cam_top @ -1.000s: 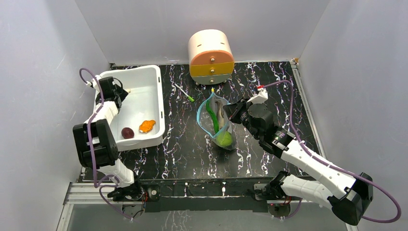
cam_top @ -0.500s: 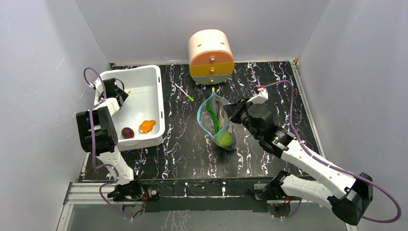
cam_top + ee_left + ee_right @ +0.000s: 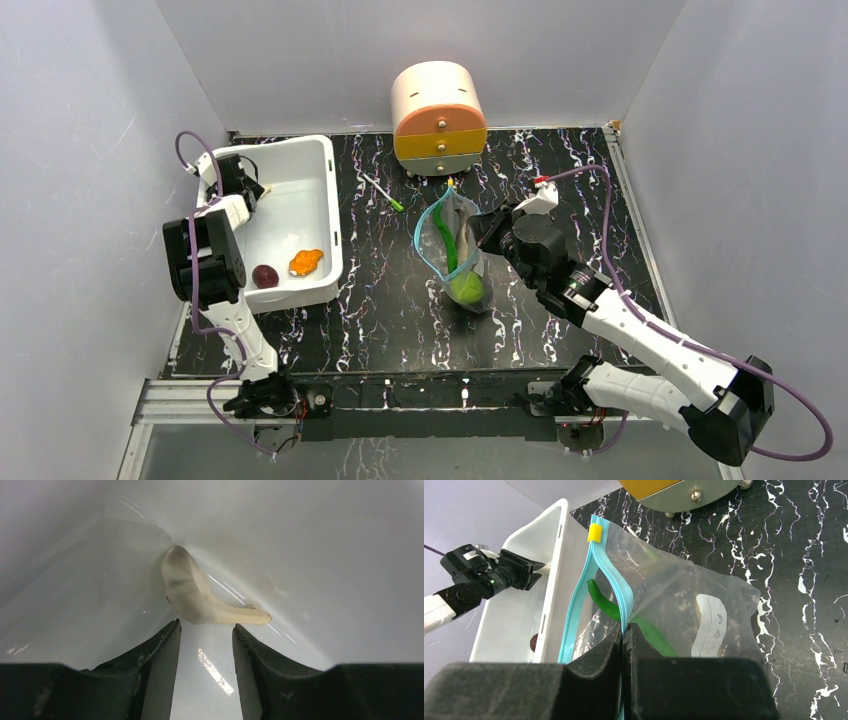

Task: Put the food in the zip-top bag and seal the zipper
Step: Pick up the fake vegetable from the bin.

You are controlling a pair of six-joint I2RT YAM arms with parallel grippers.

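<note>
The zip-top bag (image 3: 452, 245) stands on the table with its mouth open. It holds the green pepper (image 3: 446, 243), the grey-brown fish (image 3: 461, 233) and the lime-green fruit (image 3: 465, 289). My right gripper (image 3: 486, 232) is shut on the teal zipper strip (image 3: 623, 602) of the bag's near lip; the yellow end tab (image 3: 595, 532) is at the far end. The purple-brown ball (image 3: 265, 275) and orange lump (image 3: 306, 261) lie in the white tub (image 3: 322, 170). My left gripper (image 3: 206, 630) is open in the tub's far-left corner, just short of a pale cream toy piece (image 3: 192, 592).
A round cream, orange and grey drawer unit (image 3: 438, 118) stands at the back. A thin white pen with a green tip (image 3: 384, 193) lies between the tub and the bag. Grey walls close in the left, back and right sides.
My left gripper has moved deeper into the tub's far-left corner. My right gripper has shifted slightly, still holding the bag's lip.
</note>
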